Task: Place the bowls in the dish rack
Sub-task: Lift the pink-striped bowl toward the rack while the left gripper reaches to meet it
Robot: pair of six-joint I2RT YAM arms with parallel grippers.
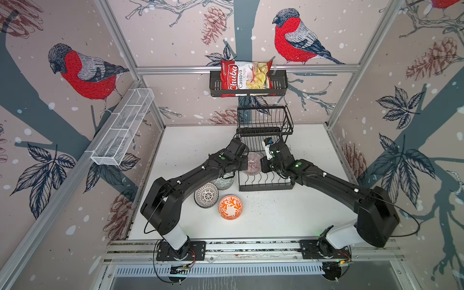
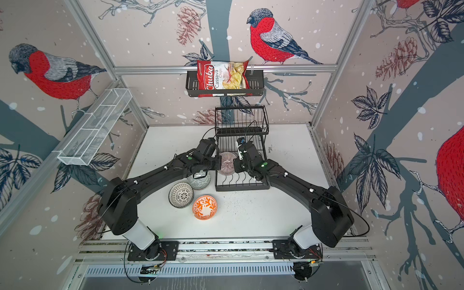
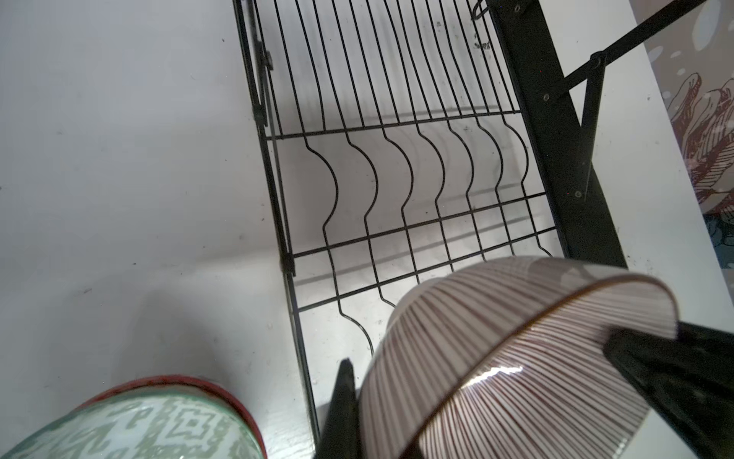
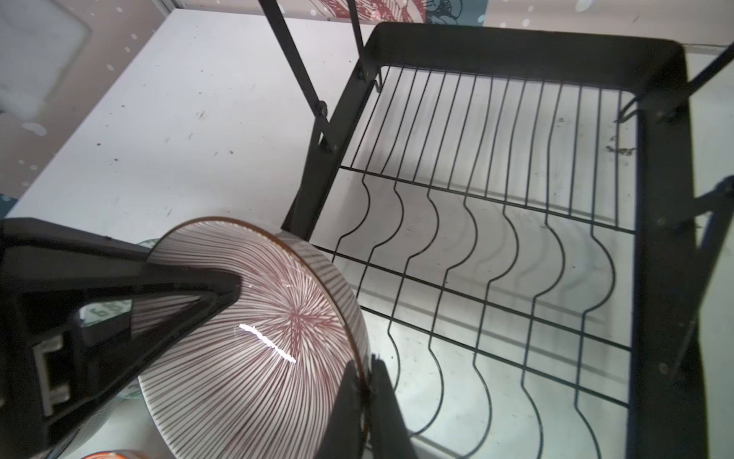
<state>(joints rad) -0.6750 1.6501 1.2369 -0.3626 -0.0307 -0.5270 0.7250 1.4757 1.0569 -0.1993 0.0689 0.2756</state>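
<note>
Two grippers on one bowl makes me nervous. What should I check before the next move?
1. Left gripper shut on lined bowl rim: ok.
2. Right gripper shut on the opposite rim: ok.
3. Bowl over the rack: ok, toward its left side in both top views.
4. Rack wires beneath free of dishes: ok.
5. Bowl turned on edge for a slot: cannot tell; it is tilted.
6. Green bowl clear of the rack: ok, on the table beside it.
</note>
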